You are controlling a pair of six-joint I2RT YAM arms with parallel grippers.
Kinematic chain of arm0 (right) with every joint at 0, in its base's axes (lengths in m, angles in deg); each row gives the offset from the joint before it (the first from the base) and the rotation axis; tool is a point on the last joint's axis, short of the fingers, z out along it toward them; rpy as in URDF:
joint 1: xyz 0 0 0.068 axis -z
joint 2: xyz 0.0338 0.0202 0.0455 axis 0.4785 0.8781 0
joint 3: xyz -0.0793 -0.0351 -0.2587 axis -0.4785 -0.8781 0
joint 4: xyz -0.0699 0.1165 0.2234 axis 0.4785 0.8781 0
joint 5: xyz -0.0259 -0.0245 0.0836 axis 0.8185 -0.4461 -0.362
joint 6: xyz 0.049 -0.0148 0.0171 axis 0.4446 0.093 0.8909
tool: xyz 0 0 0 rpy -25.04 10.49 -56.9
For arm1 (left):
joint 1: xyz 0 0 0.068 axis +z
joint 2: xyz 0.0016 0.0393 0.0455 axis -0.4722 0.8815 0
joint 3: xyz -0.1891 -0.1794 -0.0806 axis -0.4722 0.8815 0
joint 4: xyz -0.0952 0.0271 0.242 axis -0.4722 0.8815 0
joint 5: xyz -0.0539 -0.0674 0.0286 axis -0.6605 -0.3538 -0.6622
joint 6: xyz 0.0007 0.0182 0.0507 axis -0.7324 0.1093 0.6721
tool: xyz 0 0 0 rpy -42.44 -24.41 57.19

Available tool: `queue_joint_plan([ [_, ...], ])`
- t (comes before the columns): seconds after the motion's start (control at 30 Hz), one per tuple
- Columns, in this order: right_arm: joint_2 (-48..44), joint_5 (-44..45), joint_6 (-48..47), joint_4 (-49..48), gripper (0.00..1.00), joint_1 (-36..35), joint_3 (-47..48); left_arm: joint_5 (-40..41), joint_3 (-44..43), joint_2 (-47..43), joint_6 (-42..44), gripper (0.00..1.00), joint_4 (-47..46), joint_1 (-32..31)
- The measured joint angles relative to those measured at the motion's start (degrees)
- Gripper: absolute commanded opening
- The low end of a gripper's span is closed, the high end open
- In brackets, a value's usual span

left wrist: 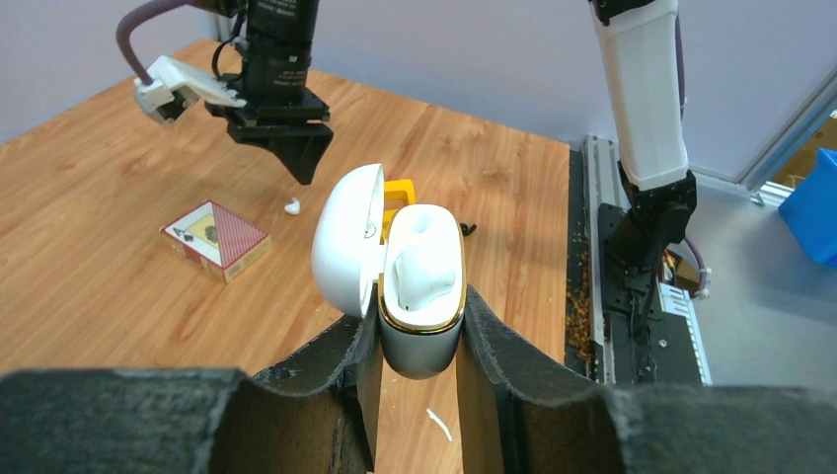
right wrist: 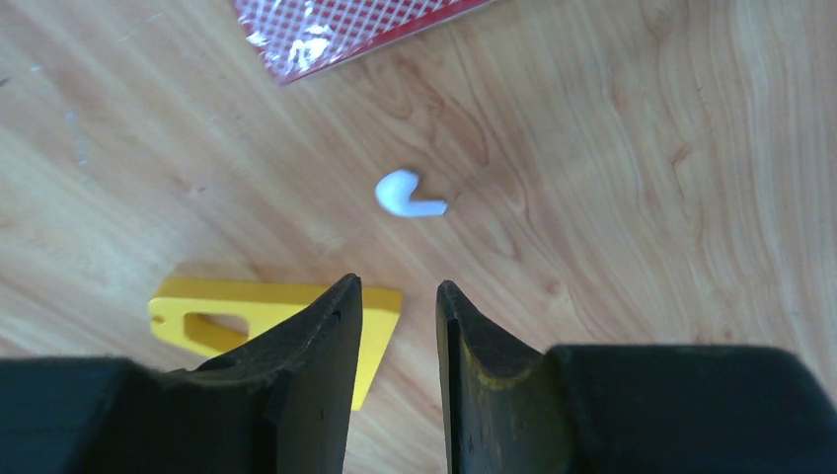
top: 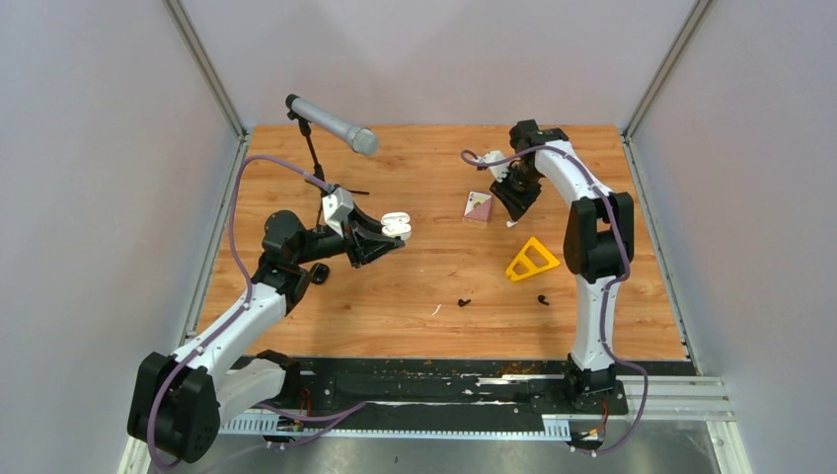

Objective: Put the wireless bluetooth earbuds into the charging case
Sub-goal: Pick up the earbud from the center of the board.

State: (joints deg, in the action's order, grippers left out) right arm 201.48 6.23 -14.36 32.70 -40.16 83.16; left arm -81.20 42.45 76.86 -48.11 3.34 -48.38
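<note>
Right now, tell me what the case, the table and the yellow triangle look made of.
The case looks like glossy white plastic, smooth with a sheen, with a gold, metal-looking rim. The table: matte wood or wood-look laminate, grain lines showing. The triangle: probably matte yellow plastic, uniform colour.

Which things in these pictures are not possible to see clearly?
- Left wrist: whether the case already holds an earbud, white on white inside.
- Left wrist: the yellow triangle, mostly behind the case.
- Right wrist: the card box, cut off by the top edge.
- Top view: the black earbuds, too small to show shape.
</note>
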Motion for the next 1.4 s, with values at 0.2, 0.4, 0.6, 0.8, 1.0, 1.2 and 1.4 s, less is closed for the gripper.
queue_joint_plan([
  [0.2,4.42,2.6,0.59,-1.81,0.38,-1.92,1.46,0.26,0.0,-0.26,0.07,0.0,1.25,0.13],
  [0.4,5.51,3.39,1.05,-2.54,0.4,-3.37,1.57,0.63,0.0,-0.26,0.07,0.0,1.64,0.37],
  [0.6,6.78,4.55,1.05,-3.19,0.39,-3.61,1.57,1.05,0.0,-0.26,0.07,0.0,1.97,0.37],
  [0.8,8.26,5.11,0.94,-3.45,0.34,-3.61,1.6,1.07,0.0,-0.26,0.07,0.0,2.47,0.48],
  [1.0,8.81,5.46,0.57,-3.52,0.25,-3.61,1.6,1.07,0.0,-0.26,0.07,0.0,3.06,0.7],
  [1.2,9.01,5.44,-0.17,-3.39,0.1,-3.61,1.6,1.07,0.0,-0.28,0.07,0.0,3.17,0.81],
  [1.4,8.0,1.55,0.04,-1.95,0.07,-3.5,0.76,1.07,0.0,-0.33,0.07,0.0,3.17,0.81],
])
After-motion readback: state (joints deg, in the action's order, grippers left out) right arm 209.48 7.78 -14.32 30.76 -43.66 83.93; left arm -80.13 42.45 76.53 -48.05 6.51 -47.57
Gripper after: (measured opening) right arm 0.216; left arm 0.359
